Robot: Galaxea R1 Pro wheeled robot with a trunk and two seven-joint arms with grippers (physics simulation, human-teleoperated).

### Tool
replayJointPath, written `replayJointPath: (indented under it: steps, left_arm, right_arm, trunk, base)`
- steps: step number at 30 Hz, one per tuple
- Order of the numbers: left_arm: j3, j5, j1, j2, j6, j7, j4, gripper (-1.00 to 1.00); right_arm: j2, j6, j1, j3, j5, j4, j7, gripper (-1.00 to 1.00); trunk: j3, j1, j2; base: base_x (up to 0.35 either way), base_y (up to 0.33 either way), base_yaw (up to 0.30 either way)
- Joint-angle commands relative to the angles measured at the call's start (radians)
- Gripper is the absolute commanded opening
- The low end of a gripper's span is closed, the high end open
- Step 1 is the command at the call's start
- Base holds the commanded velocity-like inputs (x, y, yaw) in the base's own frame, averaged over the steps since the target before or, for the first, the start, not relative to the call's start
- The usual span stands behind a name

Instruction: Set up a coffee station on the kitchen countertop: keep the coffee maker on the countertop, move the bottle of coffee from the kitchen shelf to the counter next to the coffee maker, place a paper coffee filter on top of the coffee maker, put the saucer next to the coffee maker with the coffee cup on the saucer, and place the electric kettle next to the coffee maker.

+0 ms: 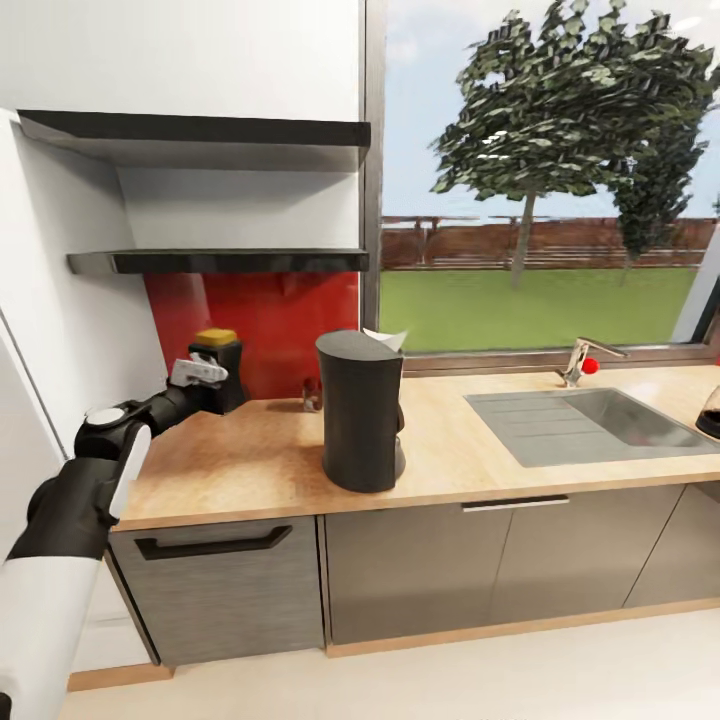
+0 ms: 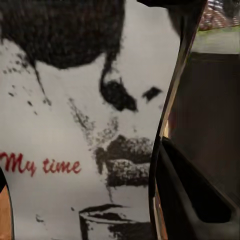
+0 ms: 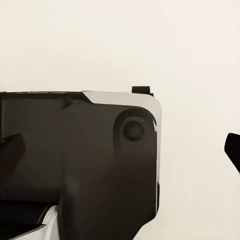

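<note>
**Jar over the desk, most of the station still to come**

The left gripper [image 1: 203,372] is at the jar [image 1: 218,368], which is held up in the air over the left part of the desk [image 1: 250,460], in front of the red backsplash [image 1: 270,320] and under the shelf [image 1: 220,262]. The left wrist view looks straight onto the jar's white label [image 2: 75,150]; the gripper is clamped on it. The right gripper's state cannot be judged.

The coffee maker [image 1: 360,410] stands mid-desk, with what looks like a white paper filter [image 1: 388,339] at its top. The jar is near it but not just beside it, so a shift closer may be wanted. A dark rounded thing at the far right edge, beyond the sink [image 1: 585,422], may be the kettle [image 1: 711,410]; it is well apart from the maker. Saucer and cup remain to be placed.

The label reads "My time" in red script, over a black ink-style drawing.
</note>
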Motion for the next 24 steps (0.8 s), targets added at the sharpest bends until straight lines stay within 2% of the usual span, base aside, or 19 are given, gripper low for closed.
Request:
replayJointPath:
  steps: [1,2,6,10,13,14,17,24]
  left_arm:
    - [0.001,0.016,0.007,-0.001,-0.008,0.013,0.006,-1.00]
    - [0.001,0.017,0.029,-0.005,-0.057,0.067,0.037,-1.00]
    - [-0.001,0.015,0.056,-0.012,-0.087,0.122,0.096,-1.00]
    - [-0.002,0.018,0.070,-0.018,-0.181,0.187,0.169,-1.00]
    - [-0.005,0.019,0.092,-0.031,-0.215,0.227,0.217,-1.00]
    - [-0.005,0.017,0.104,-0.047,-0.223,0.236,0.231,-1.00]
    - [-0.006,0.015,0.119,-0.066,-0.244,0.244,0.241,-1.00]
    - [-0.006,0.015,0.126,-0.074,-0.274,0.249,0.246,-1.00]
  right_arm:
    - [0.000,-0.004,0.000,-0.009,0.010,0.001,0.003,1.00]
    - [-0.001,-0.006,0.000,-0.009,0.011,0.001,0.003,1.00]
    - [-0.002,-0.007,0.000,-0.009,0.010,0.001,0.003,1.00]
    - [-0.004,-0.006,0.000,-0.009,0.010,0.001,0.001,1.00]
    - [-0.009,-0.005,0.000,-0.010,0.009,0.001,0.000,1.00]
    - [-0.010,-0.005,0.000,-0.010,0.009,0.002,0.000,1.00]
    - [-0.011,-0.005,0.000,-0.010,0.009,0.003,0.000,1.00]
    - [-0.012,-0.005,0.000,-0.009,0.010,0.004,-0.002,1.00]
  trunk:
    - [0.000,0.000,-0.001]
    - [0.000,0.000,-0.001]
    - [0.000,0.000,-0.001]
    - [0.000,0.000,-0.001]
    - [0.000,0.000,-0.001]
    - [0.000,0.000,-0.001]
    - [0.000,0.000,-0.001]
    - [0.000,0.000,-0.001]
  base:
    - [0.000,0.000,0.000]
    - [0.000,0.000,0.000]
    - [0.000,0.000,0.000]
    - [0.000,0.000,0.000]
    - [0.000,0.000,0.000]
    - [0.000,0.000,-0.025]
    - [0.000,0.000,-0.145]
    - [0.000,0.000,-0.253]
